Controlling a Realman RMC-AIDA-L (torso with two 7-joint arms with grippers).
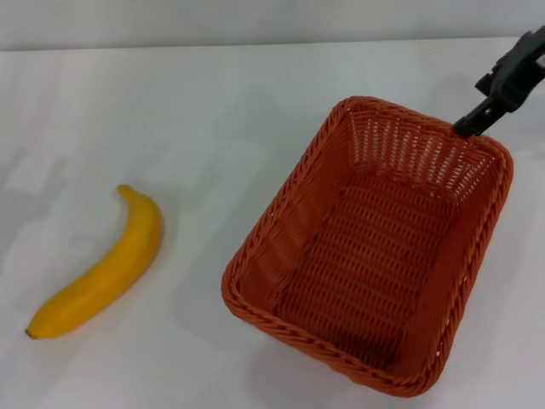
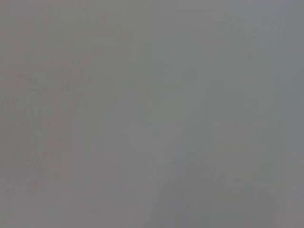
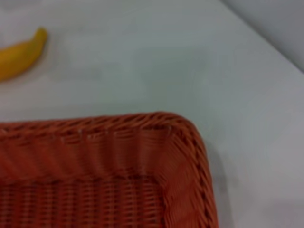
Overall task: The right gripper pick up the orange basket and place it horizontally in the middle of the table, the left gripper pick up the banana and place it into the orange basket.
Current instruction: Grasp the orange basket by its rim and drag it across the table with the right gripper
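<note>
The orange basket (image 1: pixel 285 213) fills the right half of the head view, turned diagonally and empty. My right gripper (image 1: pixel 470 126) comes in from the upper right and is open at the braided rim at the basket's far corner. A shadow falls to the basket's lower left, and it rests on the table (image 1: pixel 213 102). The banana (image 1: pixel 106 268) lies on the table to the left, well apart from the basket. The right wrist view shows a basket corner (image 3: pixel 142 142) close up and the banana's end (image 3: pixel 21 54) beyond it. My left gripper is out of view.
The white tabletop stretches between the banana and the basket and behind both. Its far edge meets a pale wall (image 1: pixel 255 21) at the back. The left wrist view holds only a plain grey surface.
</note>
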